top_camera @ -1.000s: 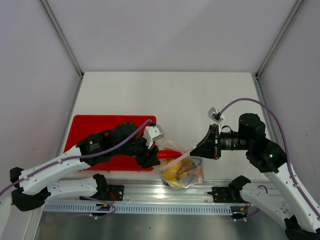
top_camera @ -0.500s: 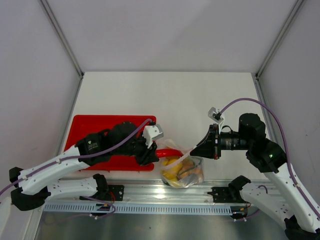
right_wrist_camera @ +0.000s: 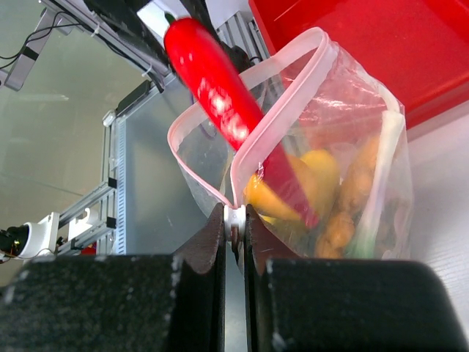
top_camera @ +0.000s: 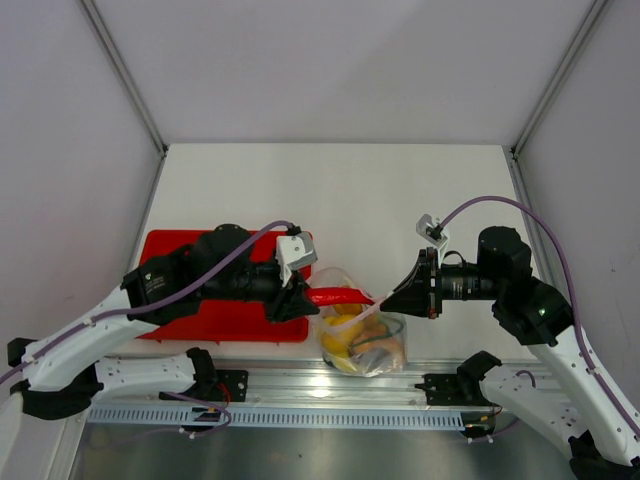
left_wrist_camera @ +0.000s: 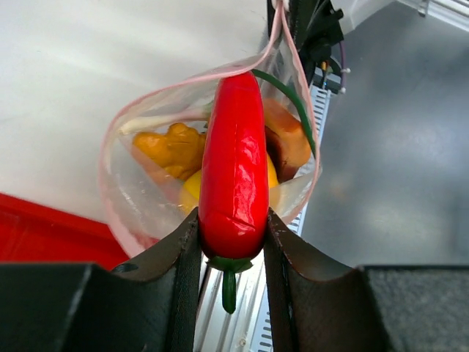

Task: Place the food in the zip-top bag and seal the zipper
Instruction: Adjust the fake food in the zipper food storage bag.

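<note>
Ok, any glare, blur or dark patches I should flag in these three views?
Top external: even light and sharp, only a bright reflection on the metal rail near the zip-top bag. Left wrist: red chili sharp, grey surface behind it soft. Right wrist: the right gripper is nearly black, detail lost; white glints on the chili.

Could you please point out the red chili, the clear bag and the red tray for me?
red chili (left_wrist_camera: 233, 161), left wrist view, middle of its body.
clear bag (right_wrist_camera: 352, 117), right wrist view, its crinkly side wall.
red tray (top_camera: 180, 248), top view, bare far-left corner.
</note>
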